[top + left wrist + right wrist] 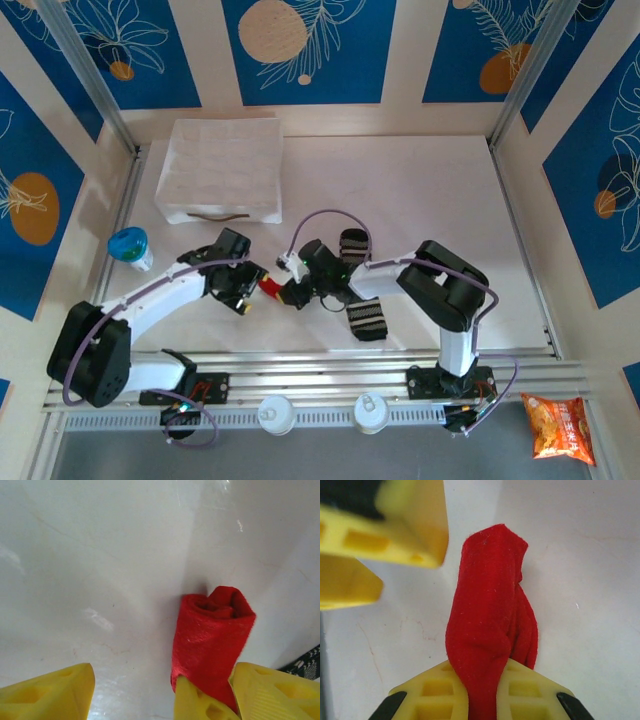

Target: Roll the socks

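The red sock [270,288] lies bunched into a short roll on the white table between my two grippers. My right gripper [297,293] is shut on its near end, and the red fabric is squeezed between the yellow fingers [482,685]. The sock [490,610] stretches away from them. My left gripper [247,293] is at the other end, open, jaws wide apart [162,692], with the rolled sock [210,645] resting by its right finger. The striped sock [367,320] lies under the right arm, and its edge [306,662] shows in the left wrist view.
A white moulded tray [222,170] stands at the back left. A blue-lidded cup [130,245] is by the left wall. Two white caps [277,412] sit on the near rail, and a snack bag [558,428] lies outside it. The table's right side is bare.
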Action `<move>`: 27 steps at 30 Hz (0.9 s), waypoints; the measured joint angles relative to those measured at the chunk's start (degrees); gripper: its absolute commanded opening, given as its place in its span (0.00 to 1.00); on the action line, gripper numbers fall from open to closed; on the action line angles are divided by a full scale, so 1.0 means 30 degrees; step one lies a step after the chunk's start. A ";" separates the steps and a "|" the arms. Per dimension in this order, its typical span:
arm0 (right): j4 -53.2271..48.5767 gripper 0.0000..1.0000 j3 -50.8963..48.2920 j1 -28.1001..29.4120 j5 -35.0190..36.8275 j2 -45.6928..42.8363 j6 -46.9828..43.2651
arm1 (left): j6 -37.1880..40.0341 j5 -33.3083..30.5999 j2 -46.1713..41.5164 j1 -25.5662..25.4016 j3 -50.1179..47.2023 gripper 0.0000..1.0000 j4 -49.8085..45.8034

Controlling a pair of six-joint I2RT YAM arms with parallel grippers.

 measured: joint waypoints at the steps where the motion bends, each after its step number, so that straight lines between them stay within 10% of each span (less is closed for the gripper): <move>1: -0.0080 0.00 0.0153 -0.0138 -0.0466 0.0153 0.0248 | -0.0146 -0.0015 0.0073 -0.0138 -0.0262 0.69 0.0576; 27: -0.0729 0.00 0.1486 -0.1457 -0.5625 0.1800 0.4743 | -0.0780 -0.1049 0.2492 -0.1851 -0.1953 0.39 0.6229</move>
